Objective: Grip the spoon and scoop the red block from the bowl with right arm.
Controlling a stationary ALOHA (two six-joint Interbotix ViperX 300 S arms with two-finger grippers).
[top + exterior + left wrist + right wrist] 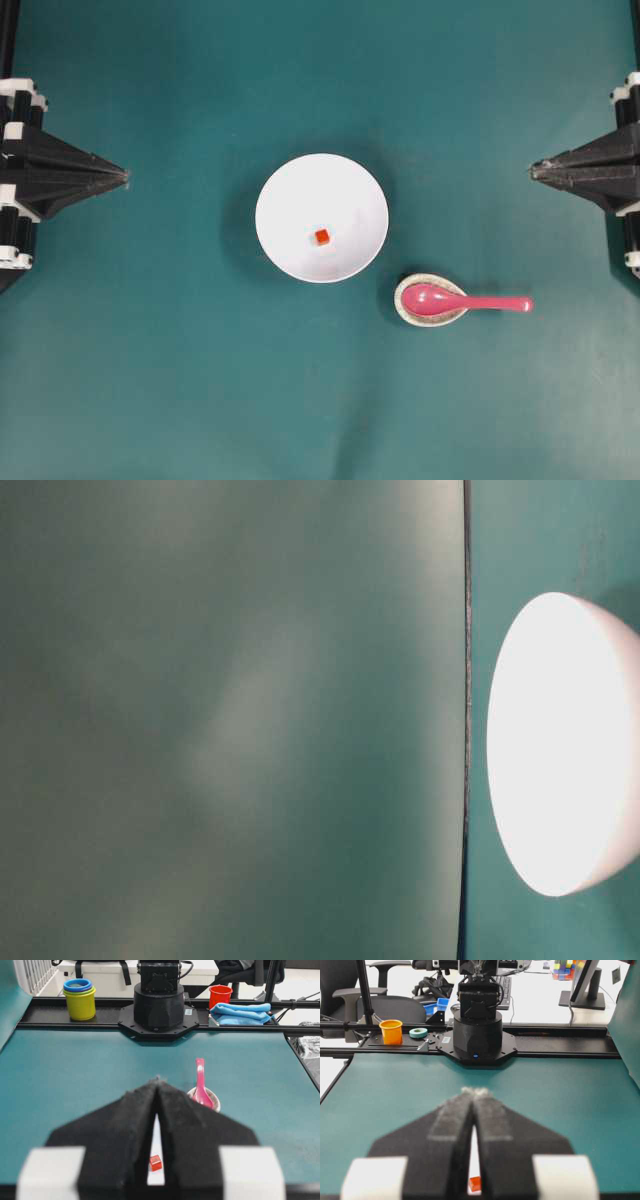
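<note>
Right claw (pixel 533 171) clenched on nothing, parked at the desk's right edge; left claw (pixel 126 176) likewise clenched, far left. Spoon (pixel 463 300) lies left of and nearer than the right claw, scoop in a small speckled dish (pixel 402 303), handle pointing right. Red block (pixel 322 237) sits in the bowl (pixel 285 195), mid-desk.
</note>
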